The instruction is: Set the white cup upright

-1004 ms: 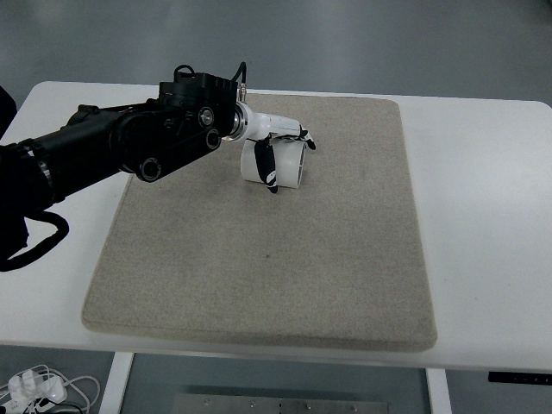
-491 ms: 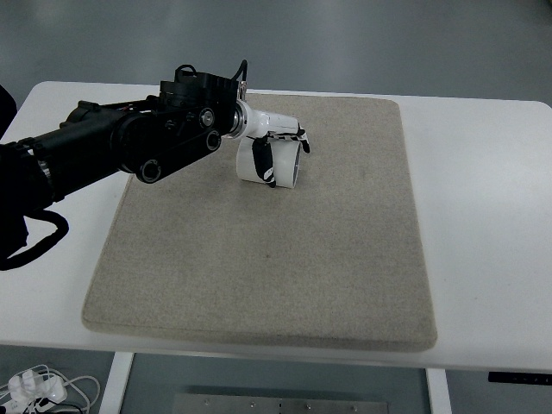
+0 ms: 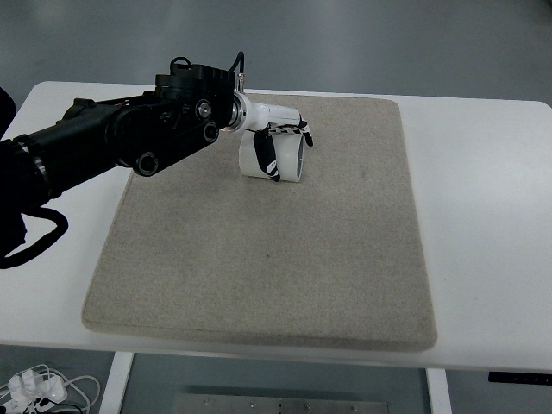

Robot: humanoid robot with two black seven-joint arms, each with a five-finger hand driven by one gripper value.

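**One cup, one hand on it**

Table (image 3: pixel 483 216), white, carries one grey mat (image 3: pixel 259 250) covering most of its middle. On the mat's far part lies one white cup (image 3: pixel 269 159), on its side or tilted, its mouth facing right and toward the near edge. One arm shows: the left hand (image 3: pixel 278 138) reaches in from the left, its fingers (image 3: pixel 268 156) wrapped over the cup, grasping it.

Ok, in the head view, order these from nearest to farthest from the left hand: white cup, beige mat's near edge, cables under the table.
1. white cup: in the left hand, far part of the mat.
2. beige mat's near edge: toward the table front.
3. cables: bottom left, below the table.
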